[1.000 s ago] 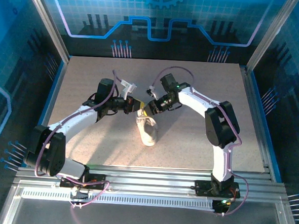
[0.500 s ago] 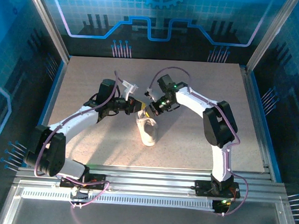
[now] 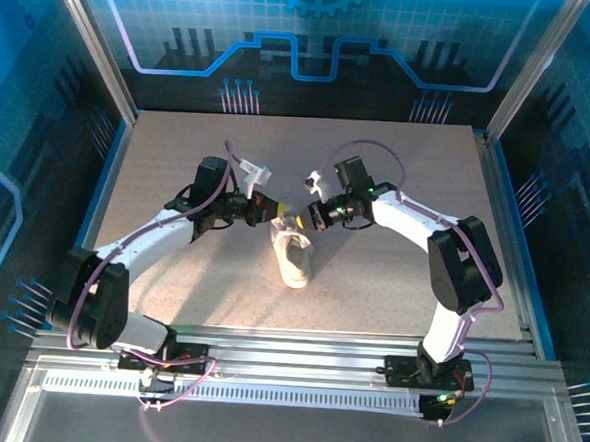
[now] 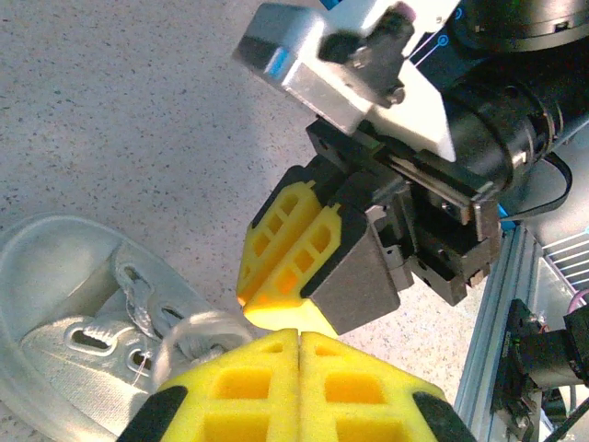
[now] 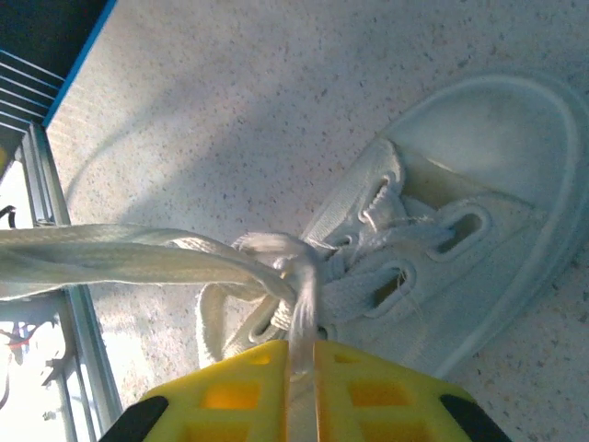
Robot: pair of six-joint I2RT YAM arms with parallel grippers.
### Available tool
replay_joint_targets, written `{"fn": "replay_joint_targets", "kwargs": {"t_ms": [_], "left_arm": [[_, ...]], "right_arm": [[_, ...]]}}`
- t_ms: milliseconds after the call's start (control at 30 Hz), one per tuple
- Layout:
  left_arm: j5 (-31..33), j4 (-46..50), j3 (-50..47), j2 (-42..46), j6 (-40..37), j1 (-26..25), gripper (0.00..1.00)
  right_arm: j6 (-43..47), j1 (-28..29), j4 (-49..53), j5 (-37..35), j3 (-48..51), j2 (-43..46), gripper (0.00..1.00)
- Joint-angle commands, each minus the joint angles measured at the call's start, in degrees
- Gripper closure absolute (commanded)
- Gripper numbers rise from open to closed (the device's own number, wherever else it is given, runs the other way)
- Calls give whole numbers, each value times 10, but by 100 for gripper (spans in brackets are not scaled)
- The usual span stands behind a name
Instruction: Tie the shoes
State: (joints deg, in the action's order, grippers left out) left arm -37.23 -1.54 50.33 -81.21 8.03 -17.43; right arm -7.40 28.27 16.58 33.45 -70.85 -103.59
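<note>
The white shoe (image 3: 293,262) lies mid-table, toe toward the back; its laced top (image 5: 433,249) and toe cap show in the right wrist view. My right gripper (image 5: 302,354) is part open around a white lace (image 5: 305,293) that rises from the knot. A second lace strand (image 5: 110,260) runs taut off to the left. My left gripper (image 4: 299,333) is shut, pads pressed together, with no lace showing between them; a lace loop (image 4: 196,331) sits just left of it. The right gripper (image 4: 248,304) nearly touches its tip. Both grippers (image 3: 279,211) (image 3: 300,219) meet above the shoe's laces.
Speckled tabletop (image 3: 392,277) surrounds the shoe. Aluminium rails (image 3: 297,346) run along the near edge, and blue panel walls (image 3: 305,51) enclose the back and sides. The shoe's tongue and eyelets (image 4: 87,336) lie below the left gripper.
The right arm's wrist and elbow have swung to the right while its gripper stays over the shoe's laces, now part open around the lace. The left arm has hardly moved.
</note>
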Motion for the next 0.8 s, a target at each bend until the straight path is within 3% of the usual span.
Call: {"fn": "replay_joint_targets", "kwargs": {"t_ms": [0, 167, 300, 500, 767], "left_arm": [[6, 12, 5, 15, 9, -4, 100], [0, 11, 7, 11, 11, -4, 100], [-5, 10, 8, 7, 11, -4, 100], [-8, 8, 11, 5, 9, -4, 100], [-9, 12, 12, 9, 5, -4, 100]], "right_arm": [[-19, -6, -71, 3, 27, 33, 86], [-46, -13, -138, 3, 83, 59, 85], [-46, -33, -143, 66, 90, 48, 73], [-15, -33, 12, 65, -17, -6, 61], [20, 5, 163, 31, -136, -91, 61]]}}
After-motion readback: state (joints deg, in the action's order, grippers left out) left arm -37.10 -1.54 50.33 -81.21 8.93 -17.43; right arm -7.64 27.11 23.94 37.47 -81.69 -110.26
